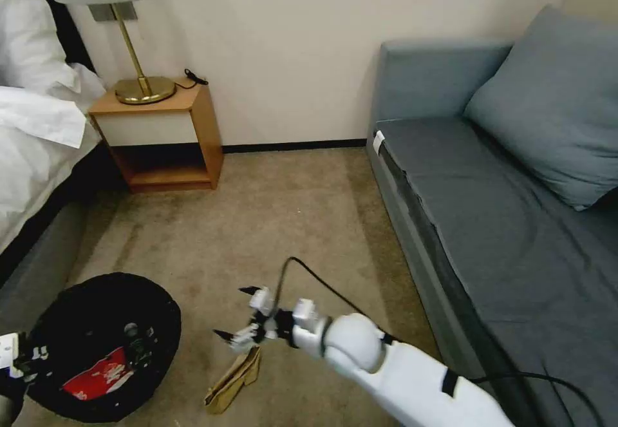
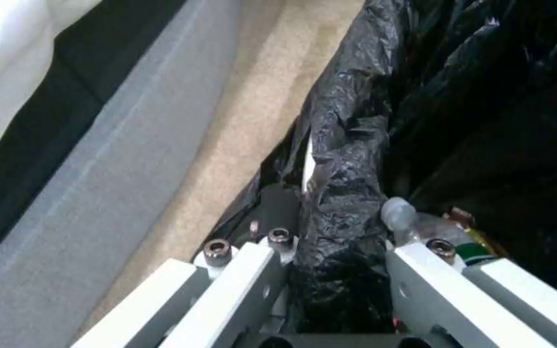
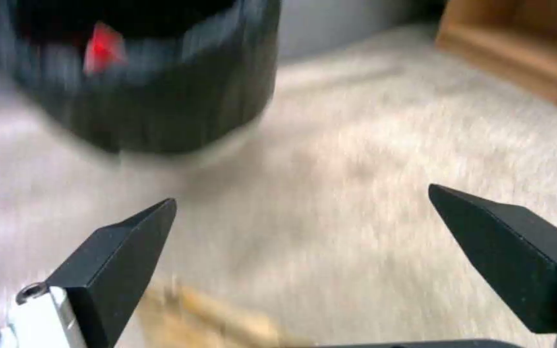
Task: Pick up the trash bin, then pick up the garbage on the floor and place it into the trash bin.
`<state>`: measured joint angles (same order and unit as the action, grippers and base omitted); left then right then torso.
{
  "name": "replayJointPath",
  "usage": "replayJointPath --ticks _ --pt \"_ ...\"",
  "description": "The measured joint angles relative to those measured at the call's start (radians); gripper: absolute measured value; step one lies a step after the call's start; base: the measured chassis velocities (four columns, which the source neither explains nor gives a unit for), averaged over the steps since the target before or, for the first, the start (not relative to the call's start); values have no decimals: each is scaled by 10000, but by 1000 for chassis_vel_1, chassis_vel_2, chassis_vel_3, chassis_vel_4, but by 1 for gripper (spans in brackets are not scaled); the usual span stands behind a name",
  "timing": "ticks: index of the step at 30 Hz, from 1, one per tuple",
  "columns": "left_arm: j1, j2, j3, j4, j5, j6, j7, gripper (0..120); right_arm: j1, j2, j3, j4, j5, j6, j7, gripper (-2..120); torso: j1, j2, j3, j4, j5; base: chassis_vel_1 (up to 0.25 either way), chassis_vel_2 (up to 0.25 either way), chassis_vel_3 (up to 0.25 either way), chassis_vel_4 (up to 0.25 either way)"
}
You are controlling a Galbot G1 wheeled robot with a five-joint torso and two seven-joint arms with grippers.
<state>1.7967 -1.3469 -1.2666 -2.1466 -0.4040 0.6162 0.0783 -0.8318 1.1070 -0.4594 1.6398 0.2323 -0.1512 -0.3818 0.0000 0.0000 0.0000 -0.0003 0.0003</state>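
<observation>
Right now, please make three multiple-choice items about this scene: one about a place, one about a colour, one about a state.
1. Where does the tan paper bag lie?
A. on the carpet, just under the right tool
B. on the sofa
C. on the nightstand

2. What colour is the carton seen inside the trash bin?
A. blue
B. red and white
C. green

3. How is the right tool now?
A. shut on the paper bag
B. shut on nothing
C. open

Right letters:
1 A: the head view shows the bag on the floor below the tool's fingertips.
2 B: the carton in the bin shows red with white.
3 C: the right wrist view shows the two black fingertips wide apart over bare carpet.

The left tool clamps the bin's bagged rim.
</observation>
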Motion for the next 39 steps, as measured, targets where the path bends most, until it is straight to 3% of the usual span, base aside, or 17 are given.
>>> replayJointPath --ticks 8,12,22,33,39 --pt "-42 -69 13 22 11 2 -1 3 1227 223 -1295 -1850 -1536 751 -1199 100 0 0 0 5 -1 0 0 0 0" --pt "-67 -146 -49 -35 32 -1 -9 3 1909 987 -1956 -3583 -2281 1578 -2016 100 0 0 0 4 -3 0 0 0 0" --pt "-45 -139 -258 -46 8 -5 -4 3 2754 2355 -2767 -5669 -2187 2367 -2325 100 0 0 0 4 -4 0 0 0 0" --pt "-46 -289 -294 -288 -128 35 35 3 2828 3379 -3009 -6904 -2586 2592 -2504 99 1 0 0 3 -5 0 0 0 0" --pt "-12 -308 -396 -309 -158 47 48 3 2779 3913 -3007 -7678 -3031 2816 -2560 79 0 0 0 4 -5 0 0 0 0"
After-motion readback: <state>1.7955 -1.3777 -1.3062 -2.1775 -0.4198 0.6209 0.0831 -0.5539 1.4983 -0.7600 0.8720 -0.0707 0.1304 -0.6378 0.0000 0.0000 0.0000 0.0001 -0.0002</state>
